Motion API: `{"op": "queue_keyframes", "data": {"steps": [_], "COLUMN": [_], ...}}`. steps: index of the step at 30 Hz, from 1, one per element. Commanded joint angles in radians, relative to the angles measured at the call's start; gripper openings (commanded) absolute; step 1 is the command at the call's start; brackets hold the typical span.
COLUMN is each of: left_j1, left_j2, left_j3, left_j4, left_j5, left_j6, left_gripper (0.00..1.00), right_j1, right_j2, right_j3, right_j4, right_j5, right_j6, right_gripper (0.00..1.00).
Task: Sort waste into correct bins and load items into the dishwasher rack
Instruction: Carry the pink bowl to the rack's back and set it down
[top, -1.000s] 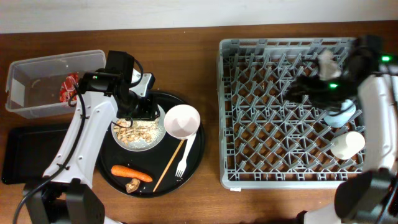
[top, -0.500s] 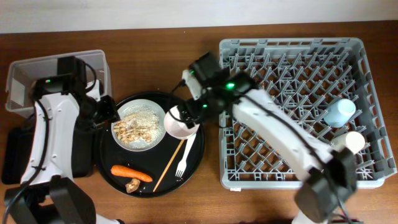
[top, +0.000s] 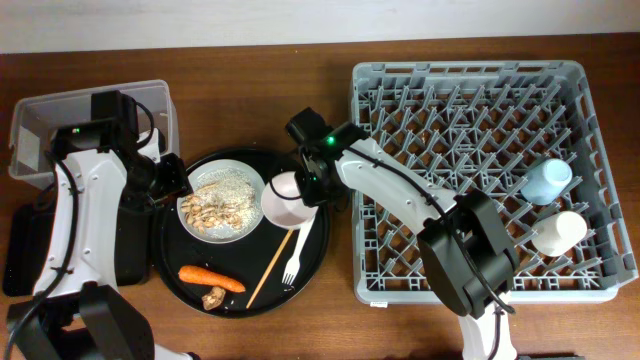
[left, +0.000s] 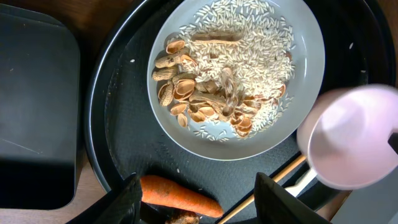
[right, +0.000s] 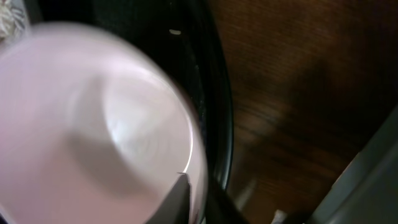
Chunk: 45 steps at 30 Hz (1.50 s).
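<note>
Nearest me, the carrot (top: 210, 278), fork (top: 292, 264) and chopstick (top: 270, 268) lie on the round tray (top: 235, 255) just as they did a second ago. The change is in the middle of the desk. The right arm, which was over the rack's (top: 420, 250) far side by the blue cup (top: 548, 182) and cream cup (top: 558, 232), has swung across, and its tool (top: 306, 185) now sits at the right rim of the pink bowl (top: 283, 200). The bowl has nudged slightly toward the plate (left: 310, 56) and shows blurred in both wrist views, so I judge a pickup for the rack is under way. One finger touches the rim. Whether the tool is clamped on it I cannot tell.

The left tool (left: 198, 186) has pulled back off the plate to its left edge, fingers apart and empty, which leaves the rice (top: 230, 185) unsorted. Beyond, the clear tub (top: 40, 130) sits behind that arm.
</note>
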Motion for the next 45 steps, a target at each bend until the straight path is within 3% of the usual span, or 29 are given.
{"op": "queue_keyframes", "data": {"steps": [1,5,11,16,21,25,29,34,37,40,45], "left_j1": [0.002,0.002,0.002,0.002,0.002,0.002,0.002,0.002,0.002,0.002,0.002], "left_j2": [-0.026,-0.026,-0.026,-0.026,-0.026,-0.026,-0.026,-0.026,-0.026,-0.026,-0.026], "left_j3": [0.004,0.004,0.004,0.004,0.004,0.004,0.004,0.004,0.004,0.004,0.004], "left_j4": [-0.004,-0.004,-0.003,-0.003,0.000,0.000,0.000,0.000,-0.001,0.000,-0.001], "left_j5": [-0.004,-0.004,-0.004,-0.004,-0.004,-0.004,-0.003,-0.003,-0.003,-0.003,-0.003], "left_j6": [-0.009,-0.009,-0.009,-0.009,-0.009,-0.009,-0.009,-0.009,-0.009,-0.009,-0.009], "left_gripper": [0.57,0.57,0.58,0.57,0.57,0.57,0.57,0.57,0.57,0.57,0.57], "right_j1": [-0.004,-0.043,-0.190,-0.381,-0.574,-0.664,-0.670,-0.561,-0.504,-0.490,-0.490], "right_j2": [0.002,-0.059,-0.347,-0.460,-0.380,-0.201,-0.017,0.103,0.105,0.105,0.058], "right_j3": [0.012,0.027,0.207,0.206,0.190,0.190,0.190,0.190,0.190,0.190,0.191], "right_j4": [-0.002,-0.019,-0.172,-0.231,-0.177,-0.138,-0.138,-0.171,-0.175,-0.236,-0.309], "right_j5": [0.016,0.029,0.183,0.693,1.016,1.268,1.292,1.260,1.097,0.943,0.818], "right_j6": [0.008,0.006,-0.080,-0.129,-0.117,-0.042,-0.041,0.018,0.018,0.018,0.087], "right_gripper": [0.04,0.04,0.04,0.04,0.04,0.04,0.04,0.04,0.16,0.54,0.62]}}
